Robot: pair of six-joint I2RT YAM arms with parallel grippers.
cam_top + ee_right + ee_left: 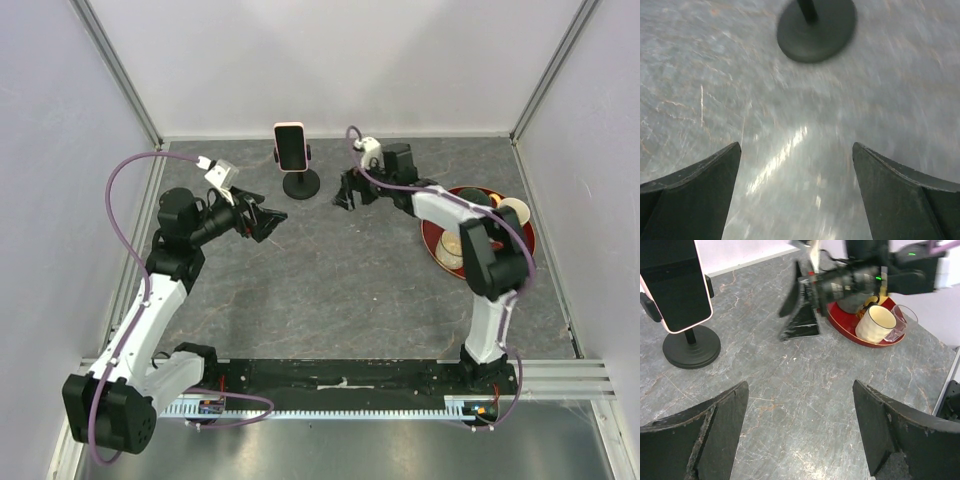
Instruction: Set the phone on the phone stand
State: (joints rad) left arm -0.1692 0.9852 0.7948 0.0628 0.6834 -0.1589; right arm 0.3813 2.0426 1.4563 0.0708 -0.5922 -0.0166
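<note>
A: From above, where is the phone [289, 146]?

B: Upright in the cradle of the phone stand [301, 184], at about 12 o'clock on the grey worktop [330, 290], screen facing the arms.

A: And the claws?

B: The left claw [272, 222] hangs at roughly 8 o'clock from the stand, apart from it. The right claw [345, 192] is near the stand's base at 3 o'clock, not touching it. A red tray [525, 240] sits at the worktop's 3 o'clock edge.

A: What does the left wrist camera add?

B: Its two fingers are spread wide with nothing between them. The phone shows at 10 o'clock, held in the stand. The right claw is at 12 o'clock, and the tray at 2 o'clock carries a cream cup [875, 324] and a clear glass [902, 320].

A: And the right wrist?

B: The view is blurred. That claw is also wide open and empty, and the stand's round base lies at 12 o'clock.
</note>
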